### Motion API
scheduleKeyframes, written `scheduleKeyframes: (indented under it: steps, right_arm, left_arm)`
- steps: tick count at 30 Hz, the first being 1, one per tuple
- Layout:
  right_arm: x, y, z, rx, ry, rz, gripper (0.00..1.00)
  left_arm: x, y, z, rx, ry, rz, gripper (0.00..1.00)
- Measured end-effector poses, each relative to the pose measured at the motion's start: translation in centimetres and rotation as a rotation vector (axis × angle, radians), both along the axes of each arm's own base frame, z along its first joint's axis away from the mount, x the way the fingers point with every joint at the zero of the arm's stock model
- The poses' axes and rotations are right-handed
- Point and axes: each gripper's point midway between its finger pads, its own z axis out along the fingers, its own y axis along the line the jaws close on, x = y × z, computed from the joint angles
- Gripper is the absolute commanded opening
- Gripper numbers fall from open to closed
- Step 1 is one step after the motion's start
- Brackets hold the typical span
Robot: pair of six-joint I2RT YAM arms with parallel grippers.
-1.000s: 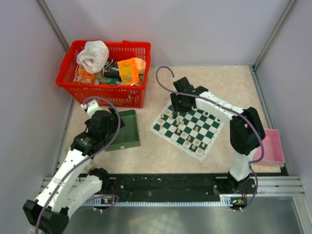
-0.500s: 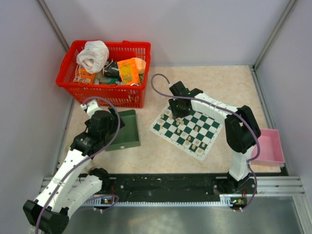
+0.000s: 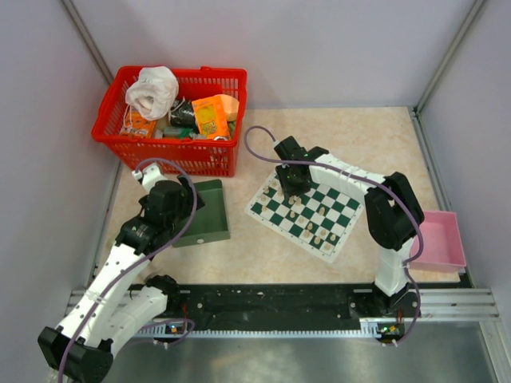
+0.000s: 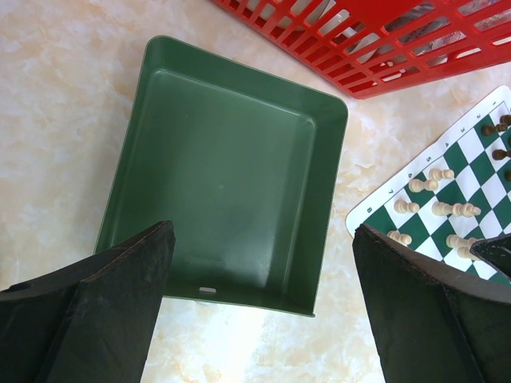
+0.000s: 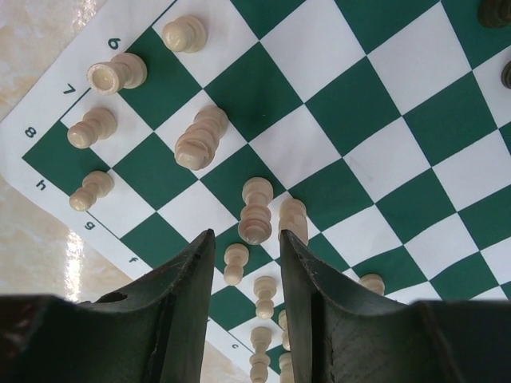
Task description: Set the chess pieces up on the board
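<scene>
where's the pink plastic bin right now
In the top external view the pink plastic bin sits at the right edge of the table, towards the near side, right of the green-and-white checked chess board.

Left arm (image 3: 120,262) bent low, jaws wide apart; right arm (image 3: 351,172) outstretched, jaws narrowly parted, pointing down.

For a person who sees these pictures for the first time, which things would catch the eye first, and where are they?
The red basket, heaped with mixed items, stands out at the far left. In the middle lies the green-and-white board, where the right tool hangs low over a cluster of cream-white pieces near one corner. The left tool gapes wide above a dark green tray, just in front of the basket.
</scene>
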Motion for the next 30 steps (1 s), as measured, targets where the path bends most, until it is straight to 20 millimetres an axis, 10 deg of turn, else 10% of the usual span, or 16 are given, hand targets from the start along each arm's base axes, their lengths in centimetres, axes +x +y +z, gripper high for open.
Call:
scheduleKeyframes:
  steps: [30]
  right_arm:
    - [0.5, 0.9, 0.4, 0.008, -0.005, 0.014, 0.17]
  left_arm:
    - [-0.2, 0.1, 0.4, -0.008, -0.014, 0.002, 0.99]
